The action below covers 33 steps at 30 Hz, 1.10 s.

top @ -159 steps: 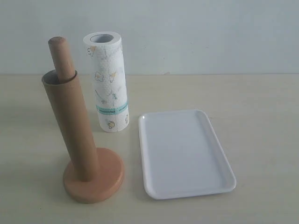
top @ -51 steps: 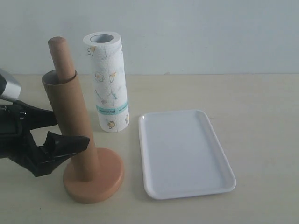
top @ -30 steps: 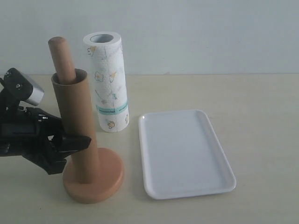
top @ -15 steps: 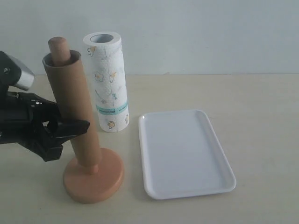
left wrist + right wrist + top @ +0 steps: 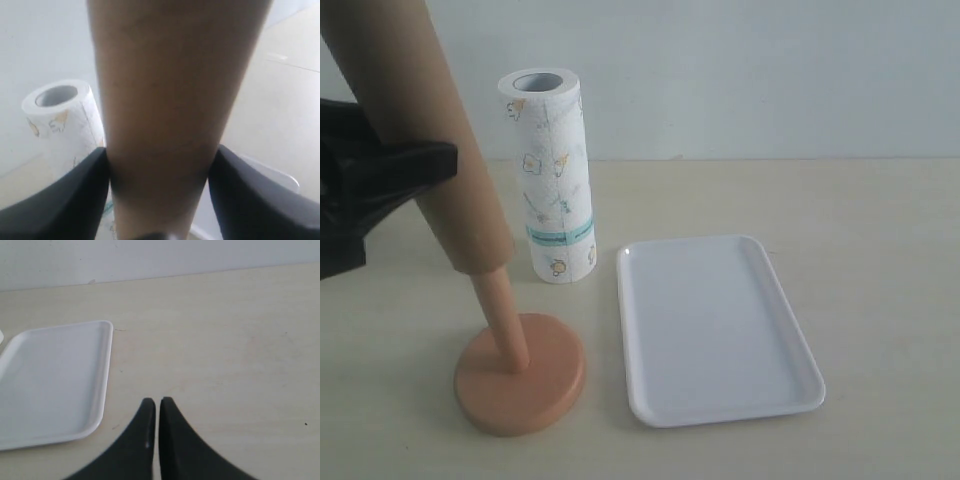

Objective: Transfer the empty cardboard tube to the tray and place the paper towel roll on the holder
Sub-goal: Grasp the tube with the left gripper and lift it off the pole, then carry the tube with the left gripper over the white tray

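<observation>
My left gripper [image 5: 415,165] is shut on the empty cardboard tube [image 5: 420,140], which is lifted and tilted, its top out of the exterior view. The tube's lower end still surrounds the upper part of the holder's dowel [image 5: 504,318]; the holder's round base [image 5: 520,375] rests on the table. In the left wrist view the tube [image 5: 170,100] fills the space between my black fingers [image 5: 250,195]. The paper towel roll [image 5: 548,175] stands upright behind the holder. The white tray [image 5: 715,325] lies empty to the right. My right gripper [image 5: 158,402] is shut on nothing, over bare table beside the tray [image 5: 50,380].
A pale wall rises behind the beige table [image 5: 860,230]. The towel roll [image 5: 65,125] stands close behind the lifted tube in the left wrist view.
The left gripper closed on the tube and has raised it steeply along the dowel, tilting it up and to the left. More of the dowel now shows below the tube.
</observation>
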Motion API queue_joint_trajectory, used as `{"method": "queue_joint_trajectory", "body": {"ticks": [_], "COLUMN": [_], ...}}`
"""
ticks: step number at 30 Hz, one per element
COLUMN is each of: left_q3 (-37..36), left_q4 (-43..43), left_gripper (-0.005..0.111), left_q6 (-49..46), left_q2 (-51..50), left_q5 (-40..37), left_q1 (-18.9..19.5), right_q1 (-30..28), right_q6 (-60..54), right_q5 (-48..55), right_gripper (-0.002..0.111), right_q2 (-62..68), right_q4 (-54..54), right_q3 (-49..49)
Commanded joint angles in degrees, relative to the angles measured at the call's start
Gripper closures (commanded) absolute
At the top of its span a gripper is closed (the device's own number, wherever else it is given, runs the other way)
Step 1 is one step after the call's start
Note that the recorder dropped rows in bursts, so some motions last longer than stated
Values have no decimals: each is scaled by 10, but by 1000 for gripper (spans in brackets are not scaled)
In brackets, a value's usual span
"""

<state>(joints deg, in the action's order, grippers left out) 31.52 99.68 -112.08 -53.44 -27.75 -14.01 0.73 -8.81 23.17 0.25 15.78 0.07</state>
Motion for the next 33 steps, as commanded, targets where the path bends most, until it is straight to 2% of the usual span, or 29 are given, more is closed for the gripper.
{"method": "queue_joint_trajectory", "body": {"ticks": [1,23,27,33], "left_q3": [28,173,201,249], "left_q4": [3,1,-42,-154], "left_gripper": [103,103,103,103], "left_q6": [29,108,174,350], "left_q2": [31,50,50,25], "left_q5": [-8,-61,-71,-146], "left_q1": [-4,-4,-4,-4], "right_q1": [-2,-2,-2,-2], "right_q6": [-1,-1,-1,-1], "right_q5": [-2,-2,-2,-2], "right_gripper": [106,106,106,106], "right_q2": [-3,-3,-3,-3], "right_q4": [1,1,1,1], "right_q3": [-1,-1,-1,-1]}}
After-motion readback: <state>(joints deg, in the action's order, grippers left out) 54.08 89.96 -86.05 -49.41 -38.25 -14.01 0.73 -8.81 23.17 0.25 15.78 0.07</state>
